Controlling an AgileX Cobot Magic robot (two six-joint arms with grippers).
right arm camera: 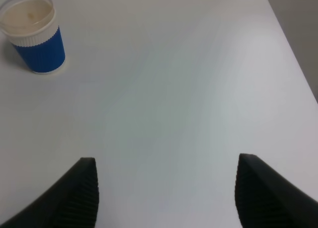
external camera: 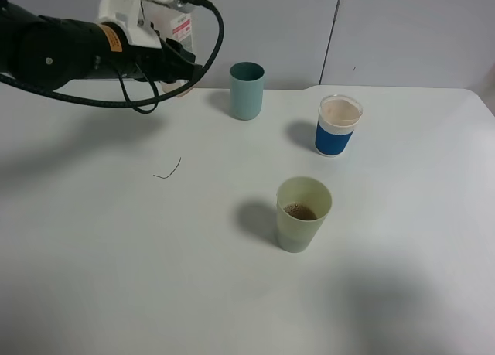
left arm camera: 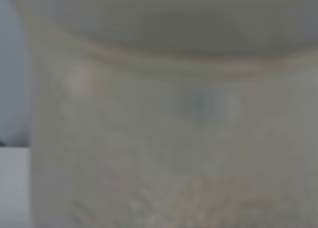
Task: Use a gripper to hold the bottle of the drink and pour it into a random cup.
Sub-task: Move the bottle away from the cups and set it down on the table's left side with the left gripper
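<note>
My left gripper [external camera: 175,59] is at the back left of the table, raised above it and shut on the bottle of the drink [external camera: 181,29]; the white and red label shows behind the claw. The left wrist view is filled by the blurred clear bottle wall [left arm camera: 169,138], so the fingers are hidden there. The pale yellow-green cup [external camera: 303,214] stands upright in the middle front, well to the right of the bottle, with some brown liquid at its bottom. My right gripper [right arm camera: 166,193] is open and empty above bare table; it does not show in the exterior high view.
A dark teal cup [external camera: 247,90] stands at the back centre, right of the left gripper. A blue-banded white cup [external camera: 338,125] stands at the back right and shows in the right wrist view [right arm camera: 35,37]. A thin dark thread [external camera: 168,171] lies on the white table [external camera: 116,254].
</note>
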